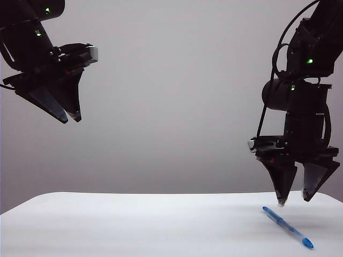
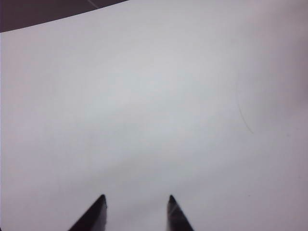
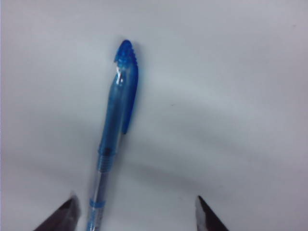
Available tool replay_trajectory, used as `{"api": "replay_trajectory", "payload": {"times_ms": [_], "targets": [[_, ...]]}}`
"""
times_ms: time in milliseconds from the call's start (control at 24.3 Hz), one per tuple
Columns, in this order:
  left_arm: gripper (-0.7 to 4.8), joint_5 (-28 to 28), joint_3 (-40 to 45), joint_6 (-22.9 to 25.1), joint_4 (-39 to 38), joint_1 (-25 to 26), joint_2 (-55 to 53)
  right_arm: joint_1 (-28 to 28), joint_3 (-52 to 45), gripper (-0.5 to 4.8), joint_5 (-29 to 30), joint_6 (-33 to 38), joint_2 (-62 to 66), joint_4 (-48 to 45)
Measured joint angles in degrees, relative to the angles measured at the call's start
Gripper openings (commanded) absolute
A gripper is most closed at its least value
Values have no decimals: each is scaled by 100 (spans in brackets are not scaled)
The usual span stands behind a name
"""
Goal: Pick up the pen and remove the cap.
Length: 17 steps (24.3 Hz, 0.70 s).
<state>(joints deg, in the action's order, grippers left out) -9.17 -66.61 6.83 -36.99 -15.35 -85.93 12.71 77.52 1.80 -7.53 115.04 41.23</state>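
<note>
Pen (image 1: 288,227), cap (image 3: 120,113) still fitted, lying flat on tabletop (image 1: 134,225) just below spread, empty right gripper (image 1: 294,199). Left gripper (image 1: 64,110) raised well apart, parted, empty. Likely light, stiff, slippery; best pinched mid-barrel, clear of cap.

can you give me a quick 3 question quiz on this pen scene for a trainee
1. True or false: the cap is already off the pen.
2. Which pincer hangs low, just above the table near the pen?
A. left pincer
B. right pincer
C. both
3. In a few words: how do the right pincer's jaws stand, and do they hold anything?

Key
1. False: the cap sits on the pen, which lies flat on the table.
2. B: the left pincer hangs high at the exterior view's upper left.
3. Wide apart, holding nothing; the pen lies between them in the right wrist view.
</note>
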Motion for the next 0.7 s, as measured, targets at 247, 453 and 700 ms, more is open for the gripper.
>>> {"api": "replay_trajectory", "payload": {"times_ms": [247, 453, 700], "targets": [[160, 0, 0, 0, 146, -2, 0, 2, 7, 306, 214, 13, 92, -7], [160, 0, 0, -2, 197, -2, 0, 13, 7, 305, 216, 68, 153, -48], [160, 0, 0, -2, 229, -2, 0, 35, -9, 287, 229, 149, 424, -81]]}}
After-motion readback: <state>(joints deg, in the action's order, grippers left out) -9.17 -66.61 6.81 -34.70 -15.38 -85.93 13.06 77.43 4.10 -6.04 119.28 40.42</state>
